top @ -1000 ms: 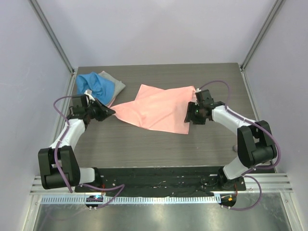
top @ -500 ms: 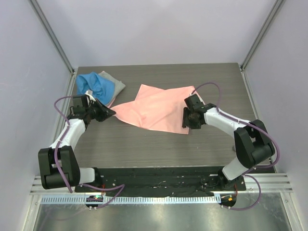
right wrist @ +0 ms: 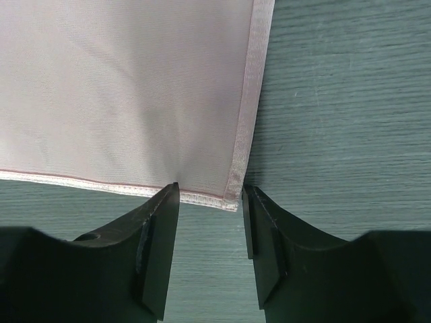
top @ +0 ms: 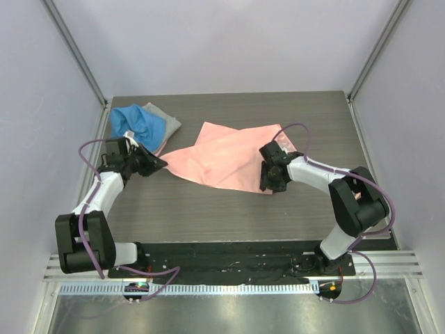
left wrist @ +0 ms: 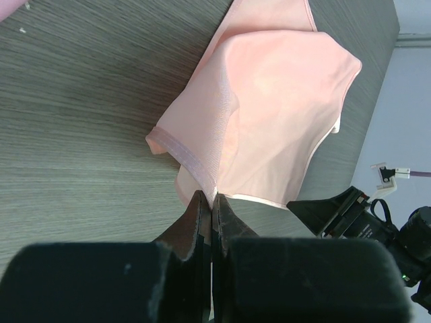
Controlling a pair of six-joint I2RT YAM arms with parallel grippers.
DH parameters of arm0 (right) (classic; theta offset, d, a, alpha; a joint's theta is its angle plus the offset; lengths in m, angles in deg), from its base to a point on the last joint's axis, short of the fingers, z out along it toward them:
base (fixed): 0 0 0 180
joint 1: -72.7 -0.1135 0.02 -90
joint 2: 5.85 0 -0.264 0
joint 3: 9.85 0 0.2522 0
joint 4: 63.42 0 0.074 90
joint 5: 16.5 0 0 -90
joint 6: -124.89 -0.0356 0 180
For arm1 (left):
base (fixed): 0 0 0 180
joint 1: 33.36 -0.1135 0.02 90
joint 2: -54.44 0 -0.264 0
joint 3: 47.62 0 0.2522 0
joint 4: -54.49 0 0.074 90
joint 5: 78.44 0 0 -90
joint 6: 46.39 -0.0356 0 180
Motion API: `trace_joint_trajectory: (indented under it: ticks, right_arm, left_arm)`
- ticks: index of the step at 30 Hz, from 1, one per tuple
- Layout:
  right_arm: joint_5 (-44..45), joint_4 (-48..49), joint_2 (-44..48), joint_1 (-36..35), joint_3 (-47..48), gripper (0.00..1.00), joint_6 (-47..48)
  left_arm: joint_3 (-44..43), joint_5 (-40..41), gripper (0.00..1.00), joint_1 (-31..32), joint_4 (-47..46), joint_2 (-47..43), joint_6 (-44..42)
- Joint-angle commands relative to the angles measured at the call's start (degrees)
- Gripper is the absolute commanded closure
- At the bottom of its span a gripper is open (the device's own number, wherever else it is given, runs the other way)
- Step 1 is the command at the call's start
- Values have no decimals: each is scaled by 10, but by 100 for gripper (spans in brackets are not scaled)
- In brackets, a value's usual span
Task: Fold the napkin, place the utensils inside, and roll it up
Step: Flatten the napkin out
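- The napkin (top: pixel 226 156) lies spread and partly folded over on the bench (top: pixel 208 209).
- The left tool (left wrist: pixel 210 202) has its jaws together, clamped on the napkin's left corner.
- The right tool (right wrist: pixel 210 195) has its jaws apart, straddling the napkin's near right corner.
- A blue cloth (top: pixel 135 124) lies beyond the napkin's left tip.

top: fixed, high behind arm bases (top: pixel 128 254), looking down on whole table (top: pixel 208 209)
left wrist: low and close, looking across table at napkin (left wrist: pixel 269 101)
right wrist: very close, straight down on napkin's corner
shared: napkin, in all three
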Motion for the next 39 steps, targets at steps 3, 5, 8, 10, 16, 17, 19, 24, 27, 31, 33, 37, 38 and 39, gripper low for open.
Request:
trace_joint_trajectory:
  ticks: [3,5,8,10,16,17,19,24,27,31,33,37,38,39]
  right_arm:
    - [14,-1,-8,-5,-10,51,-24]
    - [12,8,-10,-5,-18,53,-26]
    - [-2,23,-16,-6,-30,63,-25]
    - [-6,31,-14,-6,-34,71,-22]
    - [1,27,18,-4,9,99,9]
    - [6,19,26,-3,19,99,22]
    - [29,7,59,-2,60,99,34]
    - [99,-20,161,-1,164,99,85]
    - [149,-25,236,-2,219,99,116]
    - [165,-6,318,-2,276,99,164]
    - [162,-3,356,-1,316,99,180]
    - [155,-3,400,-2,380,99,203]
    - [145,0,407,-1,391,99,204]
    - [137,3,418,-1,408,99,206]
  left_arm:
    - [-14,-6,100,2,1,-9,-12]
    - [-14,-5,100,3,1,-9,-12]
    - [-16,-5,100,5,2,-9,-13]
    - [-16,-4,100,7,2,-8,-13]
    - [-33,26,100,29,4,-10,-14]
    - [-52,30,100,34,7,-10,-14]
    - [-78,42,100,47,15,-14,-13]
    - [-199,88,100,77,40,-46,-21]
    - [-273,117,100,80,60,-66,-33]
    - [-344,140,100,80,73,-118,-48]
    - [-375,154,100,80,90,-138,-62]
    - [-442,165,100,80,120,-177,-78]
    - [-462,166,100,81,124,-189,-80]
    - [-473,168,100,80,132,-196,-79]
